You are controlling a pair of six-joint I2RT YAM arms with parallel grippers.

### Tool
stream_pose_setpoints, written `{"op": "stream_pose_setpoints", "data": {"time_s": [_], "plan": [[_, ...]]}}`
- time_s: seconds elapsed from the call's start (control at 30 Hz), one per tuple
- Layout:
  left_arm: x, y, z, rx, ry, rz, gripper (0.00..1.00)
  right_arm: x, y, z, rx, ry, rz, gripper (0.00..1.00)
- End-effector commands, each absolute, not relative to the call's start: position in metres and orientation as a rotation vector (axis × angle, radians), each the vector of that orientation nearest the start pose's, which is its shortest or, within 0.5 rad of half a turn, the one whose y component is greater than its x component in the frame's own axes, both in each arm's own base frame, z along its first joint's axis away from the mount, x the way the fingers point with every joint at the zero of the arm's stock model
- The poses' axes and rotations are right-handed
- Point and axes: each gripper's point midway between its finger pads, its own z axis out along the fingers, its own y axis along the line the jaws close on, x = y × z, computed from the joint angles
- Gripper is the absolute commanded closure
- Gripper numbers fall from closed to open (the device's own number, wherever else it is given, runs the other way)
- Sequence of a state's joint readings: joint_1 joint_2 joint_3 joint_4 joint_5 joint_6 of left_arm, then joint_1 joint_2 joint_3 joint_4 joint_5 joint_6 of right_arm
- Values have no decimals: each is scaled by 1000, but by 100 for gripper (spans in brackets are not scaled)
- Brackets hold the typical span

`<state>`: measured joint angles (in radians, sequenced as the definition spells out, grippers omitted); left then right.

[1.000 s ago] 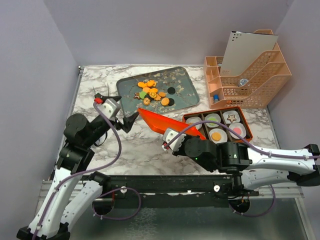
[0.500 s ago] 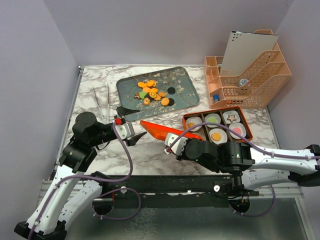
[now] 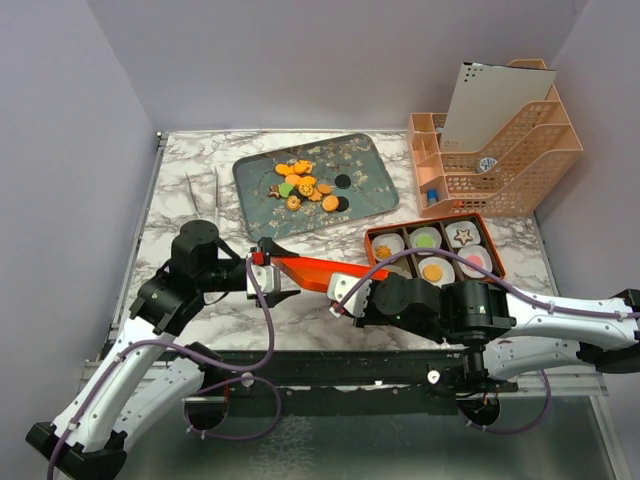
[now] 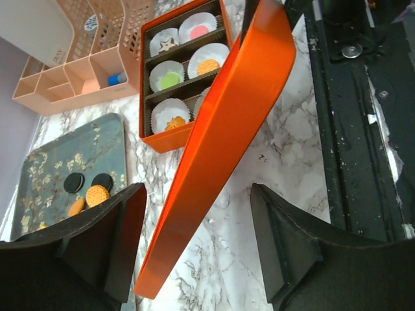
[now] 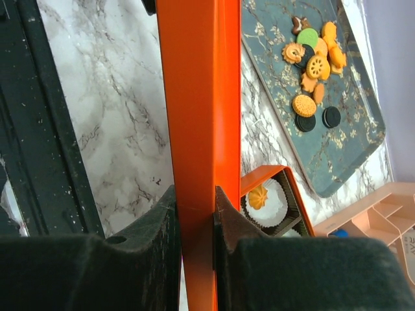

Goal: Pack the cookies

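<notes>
Firmly, right claw [image 5: 193, 208] clenched on long edge of orange lid [image 4: 227, 136]. Lid was tilted on its side. Left claw [image 4: 198, 233] closing in, 2 fingers [image 4: 117, 246] wide on both sides of lid's other end, not touching it. Most cookies [image 3: 305, 185] lay piled on blue flowered tray [image 3: 370, 165]. A few sat in paper cups [image 4: 154, 72] inside orange box [image 4: 162, 142], just beside lid.

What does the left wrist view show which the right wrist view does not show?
Only left wrist: the star cookie and pink cookie in the box, and the left fingers open either side of the orange lid. Only right wrist: the green cookie on the tray, and the right fingers clamped on that lid. Both: lid, tray, box.
</notes>
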<state>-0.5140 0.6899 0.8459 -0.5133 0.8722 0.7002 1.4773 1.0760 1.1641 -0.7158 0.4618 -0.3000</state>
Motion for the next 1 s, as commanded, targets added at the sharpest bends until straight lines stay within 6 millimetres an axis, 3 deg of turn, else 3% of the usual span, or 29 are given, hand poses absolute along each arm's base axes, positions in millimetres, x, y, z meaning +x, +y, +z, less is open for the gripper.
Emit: {"op": "stream_pose_setpoints", "data": {"time_s": [0.0, 0.27, 0.53, 0.6, 0.77, 0.9, 0.97], "plan": [[125, -219, 271, 1541, 1074, -771, 32, 110, 295, 286, -1484, 1460, 270, 99], [119, -221, 262, 1565, 1069, -793, 46, 107, 305, 291, -1511, 1429, 284, 99], [117, -218, 264, 1560, 1057, -766, 90, 110, 317, 289, -1537, 1411, 262, 99], [118, -215, 266, 1550, 1053, -736, 100, 113, 319, 289, -1530, 1409, 243, 94], [126, -203, 283, 1486, 1051, -599, 100, 125, 317, 306, -1413, 1376, 217, 63], [137, -192, 300, 1387, 1088, -512, 100, 129, 308, 331, -1277, 1343, 260, 24], [144, -189, 307, 1320, 1119, -487, 100, 133, 303, 340, -1199, 1345, 276, 10]]}}
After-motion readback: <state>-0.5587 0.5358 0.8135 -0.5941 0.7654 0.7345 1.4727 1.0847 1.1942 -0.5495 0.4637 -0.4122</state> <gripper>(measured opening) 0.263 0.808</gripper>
